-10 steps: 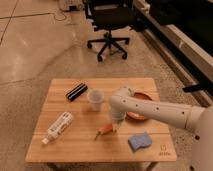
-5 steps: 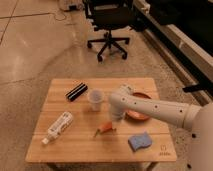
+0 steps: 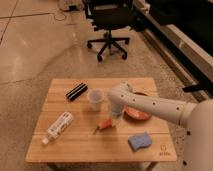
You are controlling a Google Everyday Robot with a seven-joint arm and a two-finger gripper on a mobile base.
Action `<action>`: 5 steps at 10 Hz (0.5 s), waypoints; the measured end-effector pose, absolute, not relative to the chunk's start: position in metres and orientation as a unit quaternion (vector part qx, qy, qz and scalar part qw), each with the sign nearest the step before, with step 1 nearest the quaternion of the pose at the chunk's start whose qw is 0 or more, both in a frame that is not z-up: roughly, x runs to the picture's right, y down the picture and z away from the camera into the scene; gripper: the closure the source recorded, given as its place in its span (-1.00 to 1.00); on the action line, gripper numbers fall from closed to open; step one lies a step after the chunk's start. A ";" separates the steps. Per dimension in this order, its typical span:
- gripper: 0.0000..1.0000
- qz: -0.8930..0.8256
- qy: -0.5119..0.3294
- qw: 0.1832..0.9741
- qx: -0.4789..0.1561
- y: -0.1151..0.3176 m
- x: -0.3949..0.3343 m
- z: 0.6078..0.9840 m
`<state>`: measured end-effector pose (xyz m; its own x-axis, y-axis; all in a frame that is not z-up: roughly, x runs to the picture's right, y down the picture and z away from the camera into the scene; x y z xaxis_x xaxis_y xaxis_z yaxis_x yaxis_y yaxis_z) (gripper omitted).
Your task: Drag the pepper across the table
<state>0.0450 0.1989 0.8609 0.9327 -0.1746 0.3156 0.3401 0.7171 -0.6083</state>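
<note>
While its finger state cannot be told, pincer (image 3: pixel 113 120) low over pepper (image 3: pixel 104 125) on table (image 3: pixel 85 145).

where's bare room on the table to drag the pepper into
Free: the front strip of the table between the bottle and sponge, and the far left corner behind the black box. Crowded: the middle, where the end effector sits at the pepper, with the cup and bowl close.
</note>
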 end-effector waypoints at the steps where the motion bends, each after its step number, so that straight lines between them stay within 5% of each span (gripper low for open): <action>1: 0.76 -0.139 -0.119 0.920 -0.348 0.197 0.044 0.863; 5: 0.76 -0.136 -0.119 0.921 -0.347 0.188 0.039 0.868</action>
<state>0.0390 0.1880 0.8683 0.9349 -0.1681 0.3125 0.3325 0.7229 -0.6057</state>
